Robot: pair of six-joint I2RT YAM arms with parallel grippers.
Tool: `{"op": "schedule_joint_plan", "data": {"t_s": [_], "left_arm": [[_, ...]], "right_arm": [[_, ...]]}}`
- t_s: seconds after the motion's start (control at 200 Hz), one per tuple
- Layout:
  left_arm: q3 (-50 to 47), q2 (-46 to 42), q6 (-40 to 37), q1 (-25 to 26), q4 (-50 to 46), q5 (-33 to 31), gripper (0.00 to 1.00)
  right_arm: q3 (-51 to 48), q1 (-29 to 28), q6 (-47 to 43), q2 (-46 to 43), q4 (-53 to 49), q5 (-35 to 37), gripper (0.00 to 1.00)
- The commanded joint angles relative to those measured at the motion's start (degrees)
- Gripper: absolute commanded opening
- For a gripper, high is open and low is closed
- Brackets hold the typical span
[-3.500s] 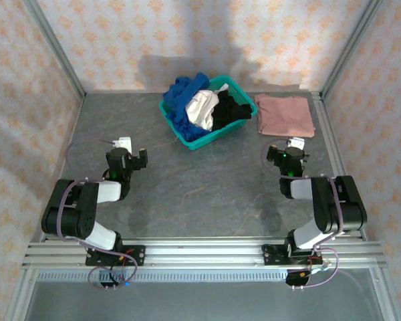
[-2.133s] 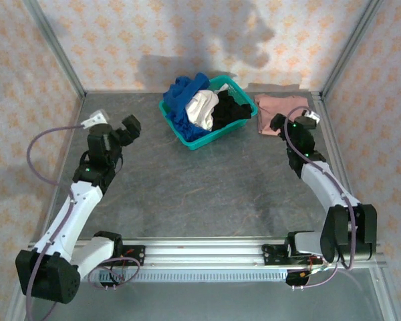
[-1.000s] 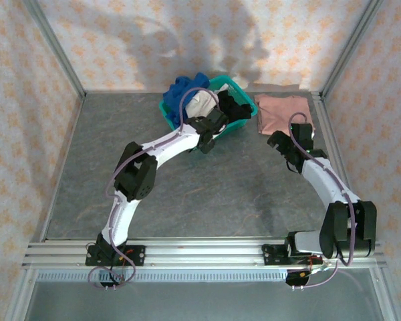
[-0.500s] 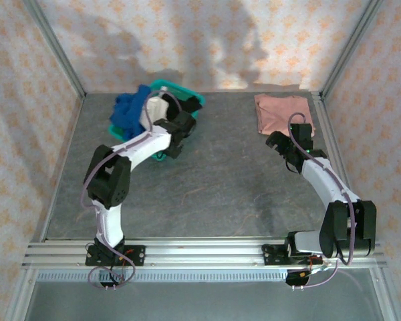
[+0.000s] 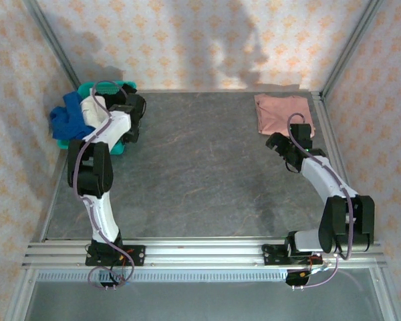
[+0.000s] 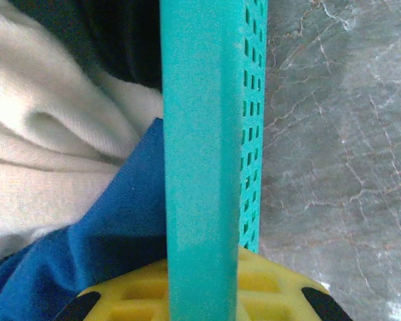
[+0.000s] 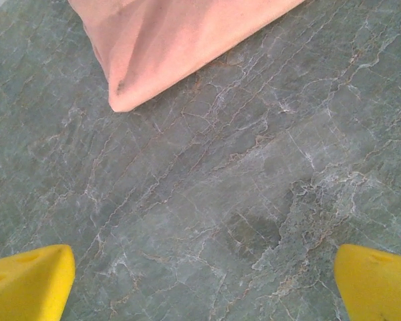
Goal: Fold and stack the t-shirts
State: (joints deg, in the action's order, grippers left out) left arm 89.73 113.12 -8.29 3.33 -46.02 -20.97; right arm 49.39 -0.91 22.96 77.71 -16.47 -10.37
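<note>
Top view: grey marbled worktop. The teal perforated plastic basket sits at the far-left corner, with the royal blue cloth t-shirt bunched and spilling over its left side. The dusty pink cloth t-shirt lies folded flat, roughly square, at the far-right corner. The left gripper is on the basket's right wall, arm stretched far out. The right gripper is just near-side of the pink t-shirt, apart from it.

Left wrist view adds detail the top view lacks. The basket rim runs straight up the middle, smooth and matte, and the wall beside it is punched with rows of small slots. Inside, left of the rim, are white cloth, soft and ribbed, blue t-shirt fabric below it, and dark cloth above. The left gripper is pinched onto the rim, yellow pads on both sides of it with no gap visible.

Right wrist view: the rounded folded corner of the pink t-shirt is at the top, lying on the veined worktop. The right gripper is spread wide, its yellow fingertips at the two lower corners. It holds nothing, touches no cloth, and has only bare worktop between the tips.
</note>
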Motion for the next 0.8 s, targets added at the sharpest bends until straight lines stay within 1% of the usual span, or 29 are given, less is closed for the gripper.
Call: {"op": "schedule_joint_plan", "data": {"t_s": [0.0,0.155,0.165,0.205,0.225,0.255,0.275,0.33,0.4,0.45,0.56,0.626,0.696,0.796], "left_arm": [[3.72,-0.16,-4.19,-0.2,4.27,-4.87,0.0],[4.09,-0.17,-5.32,-1.41,3.65,-5.17,0.0],[4.25,-0.22,-5.22,-1.45,3.59,-5.21,0.01],[5.11,-0.18,-4.64,-1.4,2.27,-4.72,0.11],[5.73,-0.26,-4.15,-1.4,1.41,-4.12,0.21],[6.59,-0.42,-3.48,-1.45,-0.12,-2.92,0.4],[7.38,-0.68,-2.91,-1.4,-1.11,-1.93,0.47],[9.19,-1.69,-1.16,-1.15,-3.58,0.84,0.53],[10.28,-3.33,1.47,-0.62,-4.63,1.66,0.57],[10.26,-6.78,3.04,-0.52,-4.67,2.89,0.6],[10.9,-10.57,8.19,-1.6,-4.0,3.1,0.77],[12.27,-11.15,12.23,-4.05,-3.85,3.11,0.88],[15.77,-9.8,16.67,-7.82,-6.35,4.59,0.88],[20.37,-6.74,21.6,-13.04,-9.39,6.43,0.8]], "right_arm": [[0.79,0.44,0.61,0.57,0.57,0.35,0.99],[1.1,0.47,0.7,0.75,0.38,0.1,0.99],[1.14,0.47,0.75,0.72,0.38,0.09,0.99],[1.35,0.47,0.89,0.94,0.2,-0.13,0.99],[1.49,0.45,0.94,1.01,0.12,-0.15,0.99],[1.67,0.47,0.91,1.04,-0.03,-0.26,0.99],[1.76,0.46,0.97,1.04,-0.18,-0.27,0.99],[1.77,0.36,1.12,0.71,-0.32,-0.24,0.99],[1.44,0.16,1.14,-0.22,-0.18,-0.21,0.99],[1.12,-0.22,1.08,-1.06,0.03,0.07,0.99],[0.64,-1.57,0.59,-2.89,0.01,1.06,0.99],[0.37,-2.27,0.36,-3.48,0.12,1.65,0.99],[0.28,-2.77,0.1,-3.53,0.37,1.27,0.99],[0.19,-3.09,-0.54,-3.58,0.5,0.41,0.99]]}}
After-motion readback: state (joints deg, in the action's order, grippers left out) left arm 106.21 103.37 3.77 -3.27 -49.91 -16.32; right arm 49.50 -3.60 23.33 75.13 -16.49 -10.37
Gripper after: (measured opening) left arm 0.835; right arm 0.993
